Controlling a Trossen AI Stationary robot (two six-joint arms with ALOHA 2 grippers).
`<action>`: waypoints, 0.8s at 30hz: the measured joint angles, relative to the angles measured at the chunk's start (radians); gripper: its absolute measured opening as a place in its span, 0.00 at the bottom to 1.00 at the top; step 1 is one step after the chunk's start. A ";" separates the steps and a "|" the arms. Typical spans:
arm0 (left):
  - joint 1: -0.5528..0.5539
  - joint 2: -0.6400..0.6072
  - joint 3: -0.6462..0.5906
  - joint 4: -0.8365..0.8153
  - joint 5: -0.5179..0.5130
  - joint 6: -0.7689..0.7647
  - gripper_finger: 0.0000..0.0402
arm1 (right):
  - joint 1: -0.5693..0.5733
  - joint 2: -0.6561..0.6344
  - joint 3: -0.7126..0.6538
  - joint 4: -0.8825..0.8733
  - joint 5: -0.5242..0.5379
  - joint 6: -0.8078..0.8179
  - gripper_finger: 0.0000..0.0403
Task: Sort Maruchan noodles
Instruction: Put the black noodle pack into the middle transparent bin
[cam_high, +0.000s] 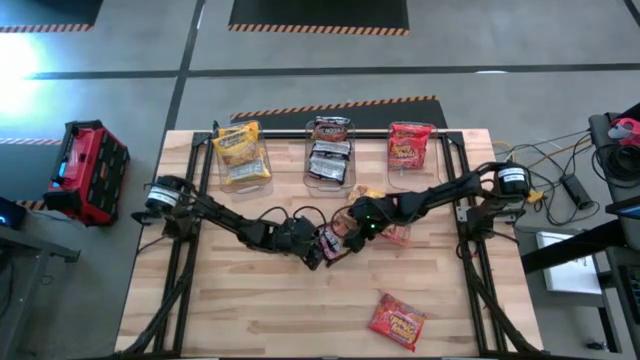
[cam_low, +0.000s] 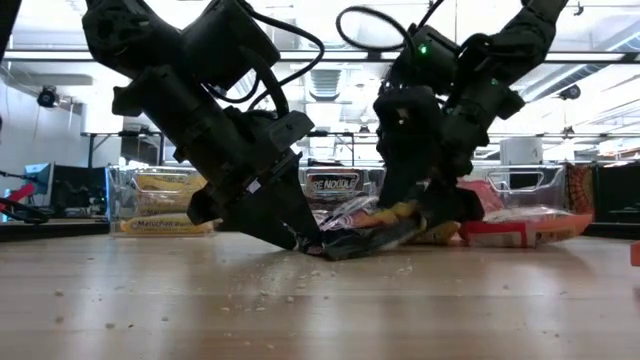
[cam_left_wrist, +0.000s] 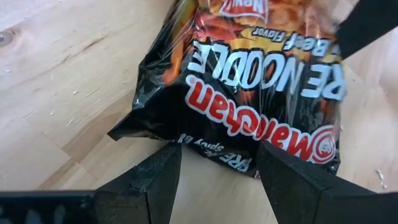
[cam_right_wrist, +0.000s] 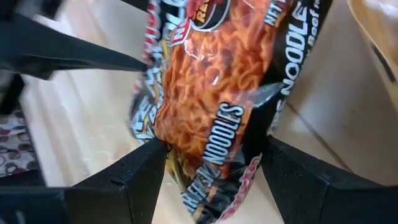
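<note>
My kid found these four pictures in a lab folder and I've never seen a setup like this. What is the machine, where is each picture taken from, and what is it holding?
It is a robot with two dark arms at a wooden table. One picture looks down from above, one looks level across the tabletop, and two come from cameras on the wrists. At the table's far edge, three clear bins hold yellow, dark and red noodle packets. A loose red packet lies near the front. In the middle, the left gripper and right gripper meet at one dark packet, each with its fingers on either side of it. Whether either one pinches it firmly I cannot tell.
</note>
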 joint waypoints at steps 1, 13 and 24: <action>0.001 0.000 0.000 0.001 -0.001 0.000 0.48 | 0.000 -0.004 0.000 0.008 0.000 -0.002 0.61; 0.002 0.001 -0.001 0.027 -0.021 0.000 0.48 | 0.002 0.003 0.000 0.075 -0.007 -0.052 0.55; 0.003 -0.015 -0.001 0.026 -0.020 0.010 0.48 | 0.002 -0.001 0.002 0.082 -0.041 -0.083 0.36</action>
